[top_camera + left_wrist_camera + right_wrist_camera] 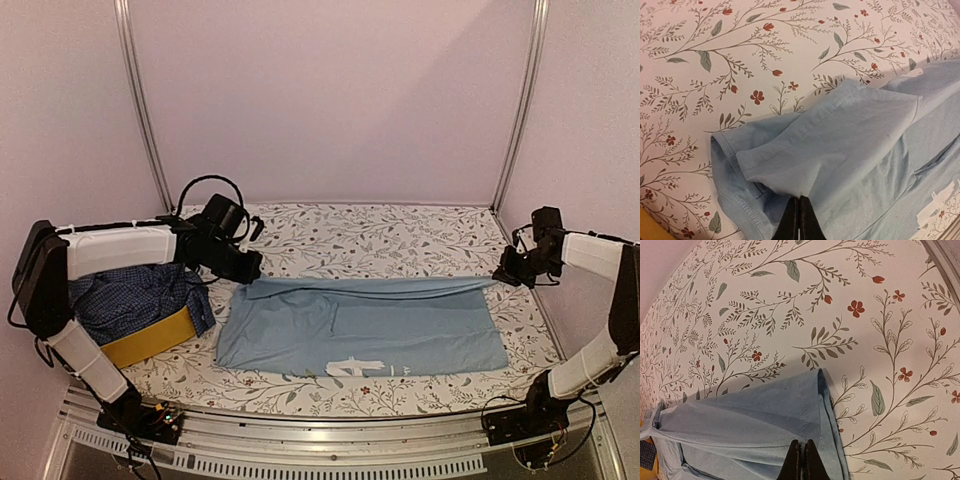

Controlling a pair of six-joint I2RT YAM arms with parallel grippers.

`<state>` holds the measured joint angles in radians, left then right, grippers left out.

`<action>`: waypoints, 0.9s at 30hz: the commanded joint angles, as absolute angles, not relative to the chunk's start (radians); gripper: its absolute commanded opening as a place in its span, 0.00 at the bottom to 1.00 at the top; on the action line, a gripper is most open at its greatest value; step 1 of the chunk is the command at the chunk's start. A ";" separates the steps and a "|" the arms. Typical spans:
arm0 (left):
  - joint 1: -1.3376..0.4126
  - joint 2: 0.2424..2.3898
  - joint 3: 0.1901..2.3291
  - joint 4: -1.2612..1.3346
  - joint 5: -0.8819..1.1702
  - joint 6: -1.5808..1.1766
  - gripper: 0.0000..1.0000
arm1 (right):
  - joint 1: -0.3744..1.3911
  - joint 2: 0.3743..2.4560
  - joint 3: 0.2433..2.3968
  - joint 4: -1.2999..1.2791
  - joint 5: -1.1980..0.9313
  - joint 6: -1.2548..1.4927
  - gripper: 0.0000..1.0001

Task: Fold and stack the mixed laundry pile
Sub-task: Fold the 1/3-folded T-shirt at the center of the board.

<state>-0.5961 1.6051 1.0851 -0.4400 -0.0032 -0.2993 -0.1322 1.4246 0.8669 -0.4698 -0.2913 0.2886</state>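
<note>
The left fingers are clenched on a doubled fold at one end of the light blue T-shirt, where what looks like a sleeve is tucked over itself. The right fingers are clenched on the stitched hem at the other end, close to the right edge of the surface. Between the two pinches the shirt's far edge runs as a fairly straight band across the middle of the surface. The rest of the cloth lies flat toward the near edge, with its white print nearest that edge. The step in hand appears to be laying the far edge down flat and letting it go. Done well, both arms would lower together only enough to rest the cloth. They would hold the band taut, travel at one pace, lay it parallel to the near hem, and let go only once it rests. The bunched layers at the left pinch may wrinkle. At the near left corner, the yellow basket with the checked shirt sits close beside the left arm.
</note>
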 commanded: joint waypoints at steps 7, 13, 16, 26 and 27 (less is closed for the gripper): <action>-0.669 1.583 0.941 -0.400 0.071 -0.283 0.00 | -0.141 1.495 0.835 -0.450 -0.246 0.278 0.00; -0.674 1.568 0.944 -0.416 0.043 -0.312 0.31 | -0.141 1.492 0.869 -0.506 -0.235 0.276 0.38; -0.636 1.523 0.959 -0.400 0.079 -0.323 0.39 | -0.141 1.454 0.907 -0.522 -0.218 0.278 0.57; -0.444 1.657 1.066 -0.411 0.229 -0.374 0.37 | -0.075 1.456 0.990 -0.412 -0.544 0.256 0.58; -0.442 1.672 1.074 -0.408 0.234 -0.374 0.37 | -0.053 1.466 0.992 -0.403 -0.550 0.257 0.58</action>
